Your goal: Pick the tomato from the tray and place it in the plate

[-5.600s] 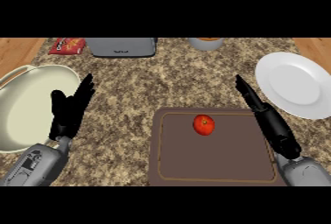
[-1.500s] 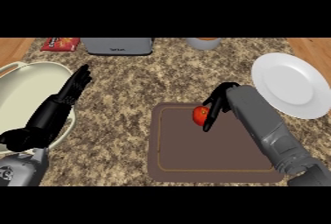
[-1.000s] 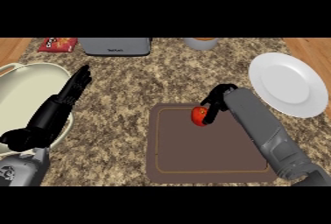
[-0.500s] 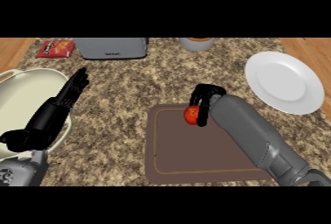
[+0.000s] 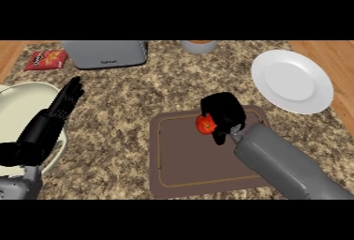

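Observation:
A red tomato (image 5: 204, 124) sits near the upper middle part of the brown tray (image 5: 187, 164). My right hand (image 5: 224, 112) covers it from the right, fingers and thumb curled round it so that only its left side shows. A white plate (image 5: 291, 80) lies to the upper right of the tray, apart from the hand. At the left, my left hand (image 5: 59, 110) rests open with fingers pointing up, over the rim of a cream bowl (image 5: 17, 105).
A grey toaster (image 5: 105, 53) stands at the back, with a red snack packet (image 5: 47, 59) to its left and a grey cup (image 5: 199, 46) to its right. Wood shows beyond the speckled counter's right edge (image 5: 339, 70).
My right hand has swung over the tomato and curled round it. The left hand has hardly moved.

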